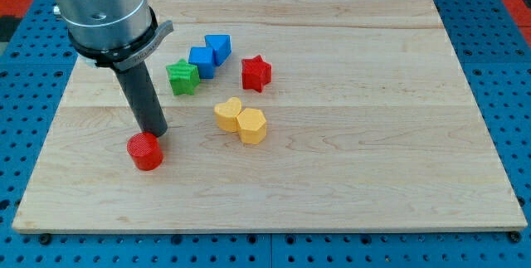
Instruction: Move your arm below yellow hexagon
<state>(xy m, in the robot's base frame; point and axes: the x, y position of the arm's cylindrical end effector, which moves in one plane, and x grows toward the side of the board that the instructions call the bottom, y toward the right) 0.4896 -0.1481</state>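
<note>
The yellow hexagon (252, 125) lies near the middle of the wooden board (348, 135), touching a yellow heart (227, 114) on its left. My tip (154, 132) is to the hexagon's left, well apart from it, just above and touching or nearly touching a red cylinder (145, 151). The dark rod rises from the tip to the grey arm body at the view's top left.
A green star (182, 77), two blue blocks (202, 60) (218, 48) touching each other, and a red star (256, 73) lie above the yellow pair. The board rests on a blue perforated table (498, 19).
</note>
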